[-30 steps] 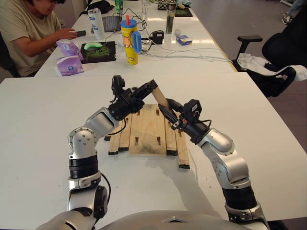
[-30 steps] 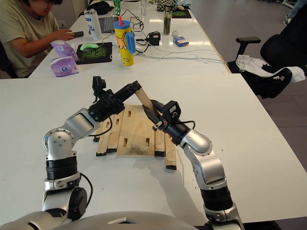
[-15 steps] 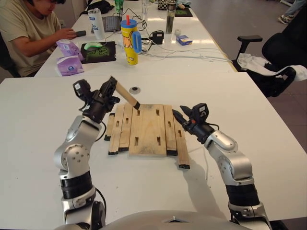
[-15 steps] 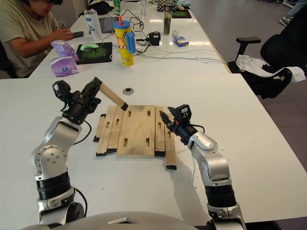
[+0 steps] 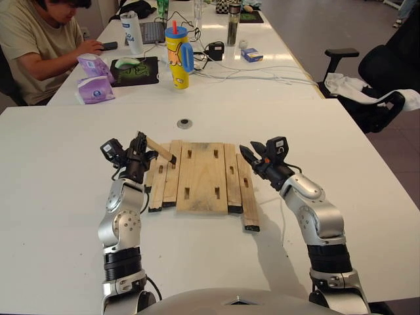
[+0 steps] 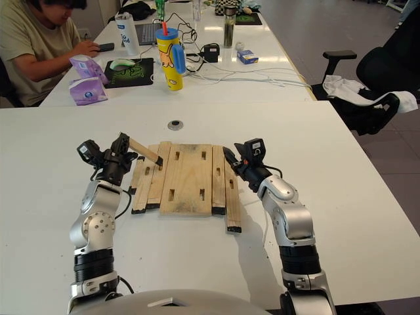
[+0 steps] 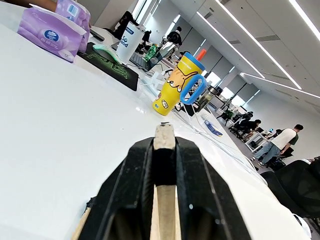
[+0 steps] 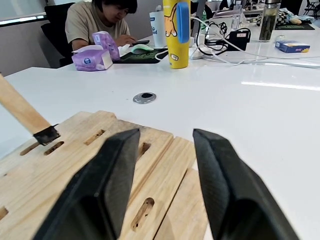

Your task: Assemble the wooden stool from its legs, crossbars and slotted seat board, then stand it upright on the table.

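We find the left gripper low over the left part of the table, its two fingers clamped on one end of a wooden leg. The leg slants across toward the middle of the table, and its dark tip sits over the slats that lie left of the seat board. We cannot tell whether the tip touches the wood. From the right wrist the tip hangs just above one of the slots. The seat board lies flat mid-table, slotted face up, with narrow slats tight against both sides. The outermost right slat reaches nearer to the robot than the rest. The right gripper hovers at the far right corner of the wood. Its fingers are spread apart and hold nothing. A round grommet is set in the table beyond the board.
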